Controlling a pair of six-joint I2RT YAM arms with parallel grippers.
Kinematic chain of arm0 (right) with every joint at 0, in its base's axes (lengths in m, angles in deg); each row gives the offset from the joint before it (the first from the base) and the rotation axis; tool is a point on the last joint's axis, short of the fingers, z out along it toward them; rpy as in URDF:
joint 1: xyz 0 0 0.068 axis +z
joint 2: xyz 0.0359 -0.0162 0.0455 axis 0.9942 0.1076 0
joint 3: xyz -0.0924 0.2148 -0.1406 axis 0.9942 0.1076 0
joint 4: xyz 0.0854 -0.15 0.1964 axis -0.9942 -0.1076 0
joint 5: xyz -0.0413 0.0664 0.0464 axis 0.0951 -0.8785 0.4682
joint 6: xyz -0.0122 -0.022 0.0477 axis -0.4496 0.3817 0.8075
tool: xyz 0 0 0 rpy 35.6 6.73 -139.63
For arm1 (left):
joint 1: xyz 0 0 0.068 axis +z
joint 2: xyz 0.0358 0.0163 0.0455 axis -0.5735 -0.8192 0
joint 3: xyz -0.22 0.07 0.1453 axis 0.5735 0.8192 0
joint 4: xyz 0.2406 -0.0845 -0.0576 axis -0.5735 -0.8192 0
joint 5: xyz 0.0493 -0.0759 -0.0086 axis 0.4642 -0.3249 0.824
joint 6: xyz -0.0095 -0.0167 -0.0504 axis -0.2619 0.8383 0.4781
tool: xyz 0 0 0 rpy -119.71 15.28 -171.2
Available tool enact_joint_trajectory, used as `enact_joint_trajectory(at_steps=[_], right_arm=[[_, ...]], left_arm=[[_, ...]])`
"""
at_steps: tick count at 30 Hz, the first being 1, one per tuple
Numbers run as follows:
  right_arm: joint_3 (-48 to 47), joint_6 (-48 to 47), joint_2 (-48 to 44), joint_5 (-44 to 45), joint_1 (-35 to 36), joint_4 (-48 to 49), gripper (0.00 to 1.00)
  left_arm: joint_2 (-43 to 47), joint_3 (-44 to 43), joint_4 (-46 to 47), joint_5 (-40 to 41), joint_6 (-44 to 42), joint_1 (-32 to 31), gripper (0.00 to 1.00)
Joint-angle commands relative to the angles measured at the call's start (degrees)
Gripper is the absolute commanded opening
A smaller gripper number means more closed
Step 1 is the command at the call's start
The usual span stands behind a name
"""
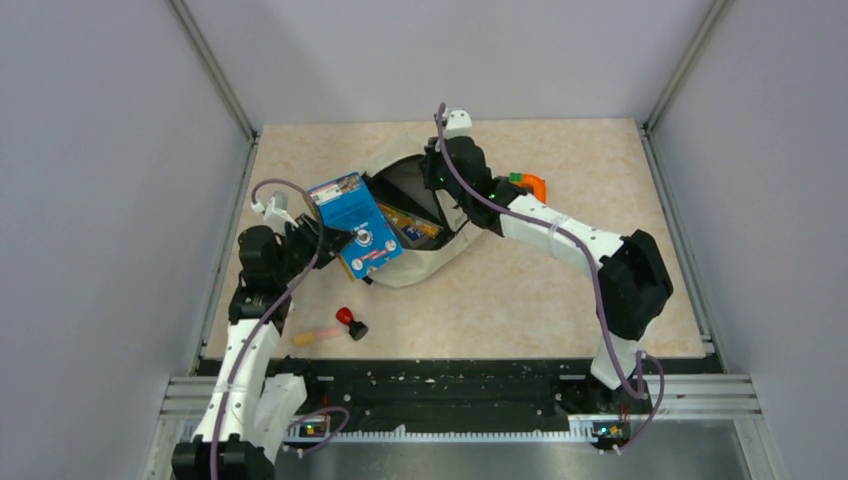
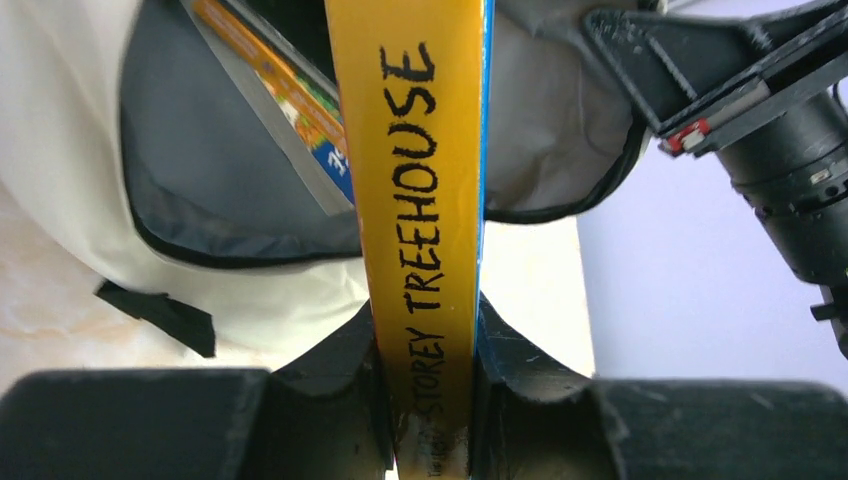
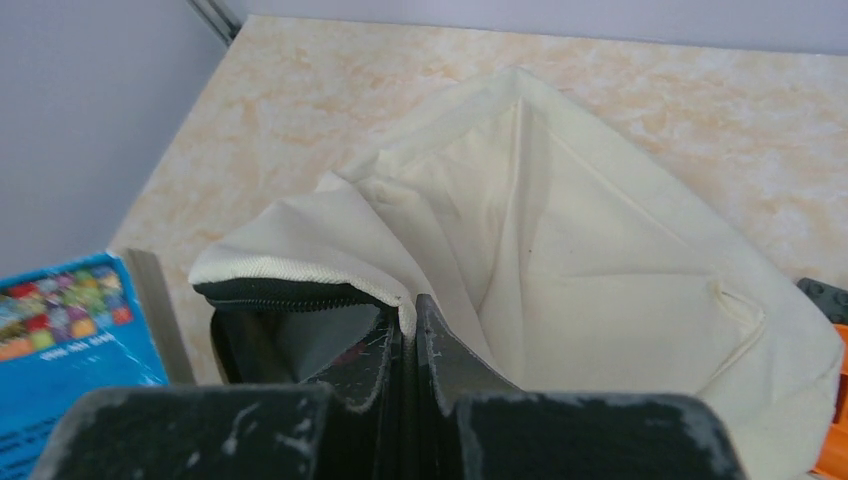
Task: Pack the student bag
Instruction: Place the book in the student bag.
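Note:
The cream student bag (image 1: 432, 255) lies mid-table with its mouth open toward the left. My left gripper (image 1: 318, 238) is shut on a blue book (image 1: 355, 225) with a yellow spine (image 2: 425, 200) reading "STOREY TREEHOUSE", held at the bag's mouth. Another book (image 1: 410, 222) lies inside the bag, its edge also in the left wrist view (image 2: 275, 90). My right gripper (image 1: 436, 170) is shut on the bag's upper rim (image 3: 300, 265) by the black zipper, holding the mouth open. The blue book's cover shows at left in the right wrist view (image 3: 65, 330).
A red-and-black stamp (image 1: 350, 322) and a pale stick (image 1: 318, 335) lie on the table in front of the bag. An orange object (image 1: 530, 184) sits right of the bag behind the right arm. Grey walls close in left, right and back.

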Motion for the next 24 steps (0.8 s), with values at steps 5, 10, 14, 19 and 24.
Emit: enact_joint_trajectory(at_steps=[5,10,14,19,24], right_arm=[[-1.2,7.5,-3.0,-5.0,-0.3,8.5,0.00],[-2.5,8.0,-2.7,-6.3,-0.3,9.2,0.00],[-2.1,8.1,-3.0,-8.1,-0.3,10.1,0.00],[-0.8,8.3,-3.9,-9.4,-0.3,10.3,0.00],[0.0,7.5,-5.1,-10.1,-0.3,10.1,0.00]], left_arm=[[-2.9,3.1,8.8,-12.1,3.6,-0.5,0.00],[-4.5,5.6,9.4,-12.0,4.3,-2.1,0.00],[-8.4,6.2,15.8,-12.3,7.4,-2.9,0.00],[-17.0,2.3,23.6,-15.3,11.6,-5.1,0.00],[-25.5,-0.9,29.6,-15.8,14.4,-6.1,0.00]])
